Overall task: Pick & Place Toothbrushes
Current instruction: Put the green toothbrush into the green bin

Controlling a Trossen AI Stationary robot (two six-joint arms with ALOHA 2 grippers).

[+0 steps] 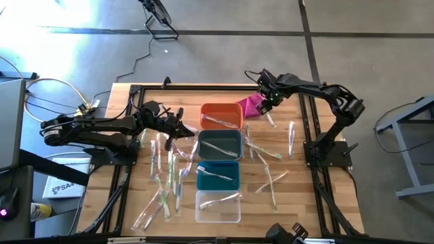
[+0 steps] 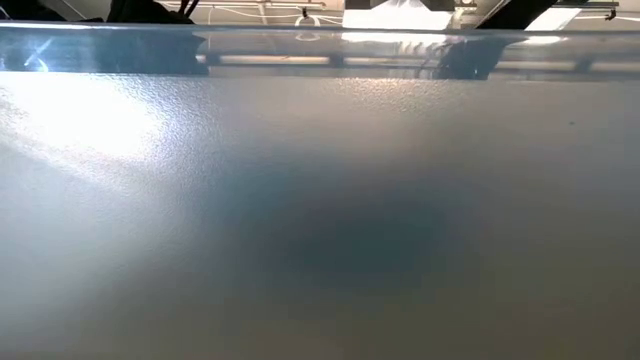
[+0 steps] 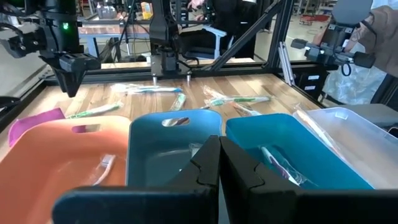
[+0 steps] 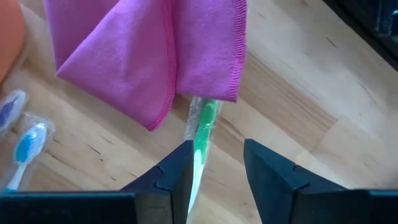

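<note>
Up at the far end of the tabletop (image 1: 285, 193), our right pincer (image 4: 216, 163) stands released over a green toothbrush (image 4: 203, 127) whose handle end is tucked under the magenta cloth (image 4: 149, 46). Our left pincer (image 3: 219, 163) is clenched on nothing beside the grey bin (image 1: 220, 144). Other toothbrushes (image 1: 166, 177) lie scattered across the wood and in the bins.

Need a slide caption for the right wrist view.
Right gripper, jaws open, above a green toothbrush partly tucked under the magenta cloth on the wooden table.
</note>
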